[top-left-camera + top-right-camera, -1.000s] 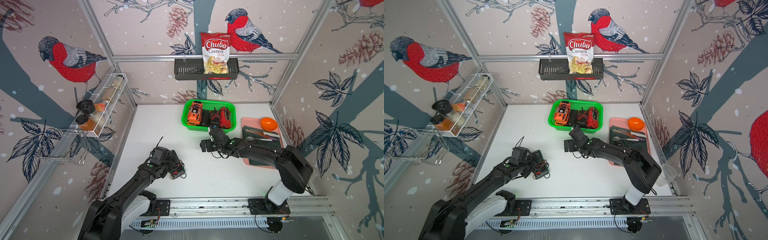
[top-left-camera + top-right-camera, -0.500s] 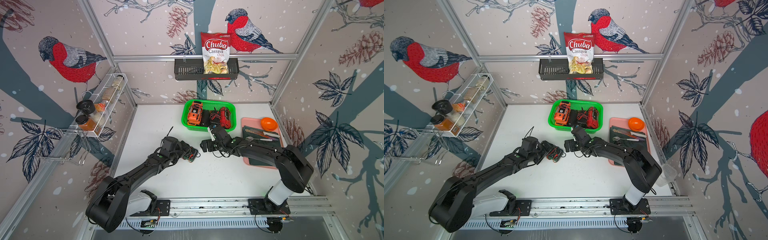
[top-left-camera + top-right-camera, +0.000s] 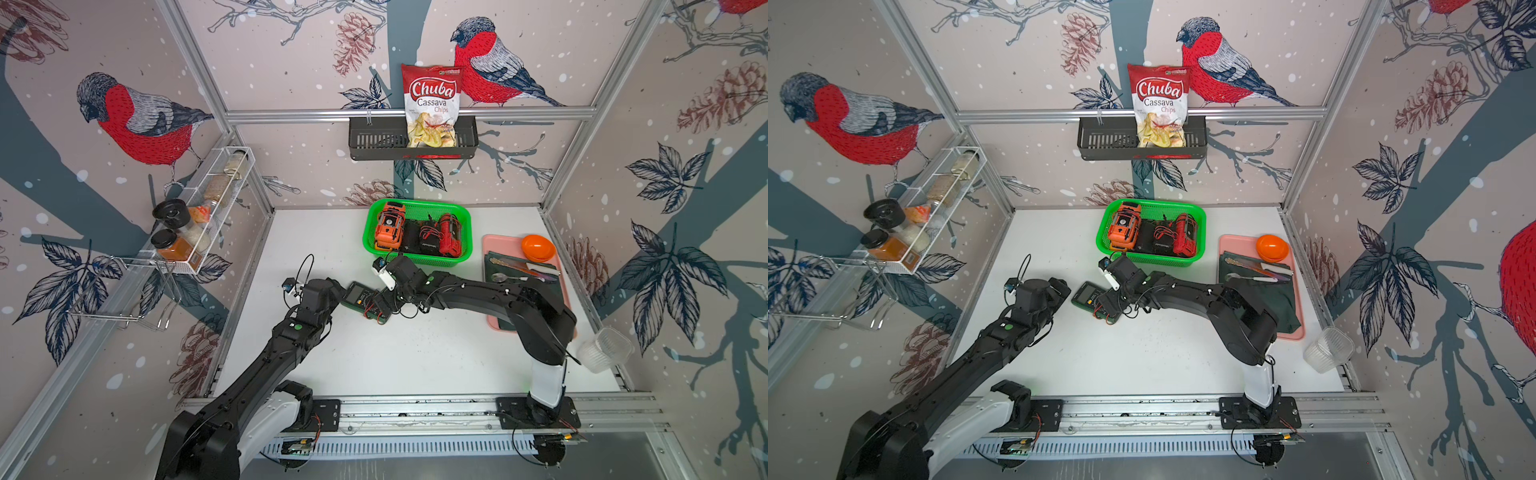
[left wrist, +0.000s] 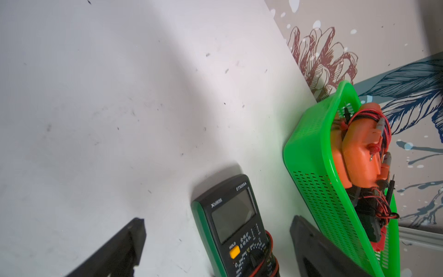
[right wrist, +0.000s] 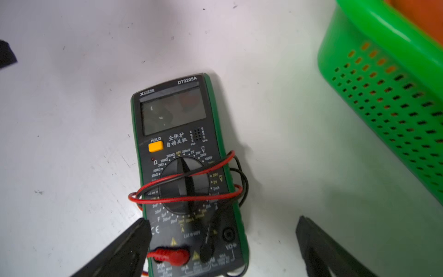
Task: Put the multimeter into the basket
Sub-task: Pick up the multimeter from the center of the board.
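Observation:
A black multimeter (image 3: pixel 360 296) with a green edge and red and black leads wound round it lies flat on the white table, in front of the green basket (image 3: pixel 417 203). My left gripper (image 3: pixel 336 291) is open at its display end; in the left wrist view the multimeter (image 4: pixel 235 223) lies between the fingers without touching them. My right gripper (image 3: pixel 380 307) is open over the socket end. In the right wrist view one finger (image 5: pixel 134 239) sits at the multimeter's (image 5: pixel 182 156) edge and the other stands clear. The basket (image 3: pixel 1154 202) holds an orange, a black and a red meter.
A pink tray (image 3: pixel 498 245) at the right carries an orange bowl (image 3: pixel 538 248), cutlery and a dark cloth. A clear plastic cup (image 3: pixel 606 349) stands at the front right. A black wall rack (image 3: pixel 374 141) holds a chips bag. A white wire rack (image 3: pixel 199 212) with jars hangs on the left.
My left arm has moved the multimeter from the front left toward the middle and risen clear of it. The multimeter now lies by the basket, under my right gripper, which has shifted over it.

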You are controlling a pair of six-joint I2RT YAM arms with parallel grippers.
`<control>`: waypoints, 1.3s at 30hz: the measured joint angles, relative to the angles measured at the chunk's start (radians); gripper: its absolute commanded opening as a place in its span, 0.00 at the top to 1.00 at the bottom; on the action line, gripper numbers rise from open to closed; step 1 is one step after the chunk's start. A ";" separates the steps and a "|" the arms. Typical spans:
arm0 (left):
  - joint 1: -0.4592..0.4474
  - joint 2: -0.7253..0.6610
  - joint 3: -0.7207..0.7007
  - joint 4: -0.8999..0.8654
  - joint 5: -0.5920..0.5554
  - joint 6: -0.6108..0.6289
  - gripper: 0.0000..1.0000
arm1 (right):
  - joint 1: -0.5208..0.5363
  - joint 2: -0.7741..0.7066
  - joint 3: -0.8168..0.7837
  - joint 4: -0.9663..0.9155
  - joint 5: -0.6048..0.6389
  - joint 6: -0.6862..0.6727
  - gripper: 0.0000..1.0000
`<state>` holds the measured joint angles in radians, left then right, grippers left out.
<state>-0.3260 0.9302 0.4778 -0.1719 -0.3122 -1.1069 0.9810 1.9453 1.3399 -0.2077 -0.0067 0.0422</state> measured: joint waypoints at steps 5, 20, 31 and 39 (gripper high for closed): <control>0.036 -0.027 -0.002 -0.034 -0.084 0.029 0.02 | 0.014 0.089 0.100 -0.053 -0.037 -0.072 0.01; 0.109 -0.001 -0.020 -0.048 -0.129 0.085 0.02 | 0.029 0.266 0.266 -0.140 -0.120 -0.185 0.01; 0.118 0.015 -0.033 -0.041 -0.107 0.085 0.02 | 0.055 0.293 0.304 -0.134 -0.043 -0.165 0.55; 0.120 -0.010 -0.036 -0.040 -0.111 0.093 0.02 | 0.098 0.225 0.325 -0.259 0.092 -0.051 0.81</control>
<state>-0.2058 0.9203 0.4416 -0.2123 -0.4236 -1.0142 1.0794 2.1708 1.6646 -0.4664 0.0856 -0.0086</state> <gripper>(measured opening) 0.982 0.880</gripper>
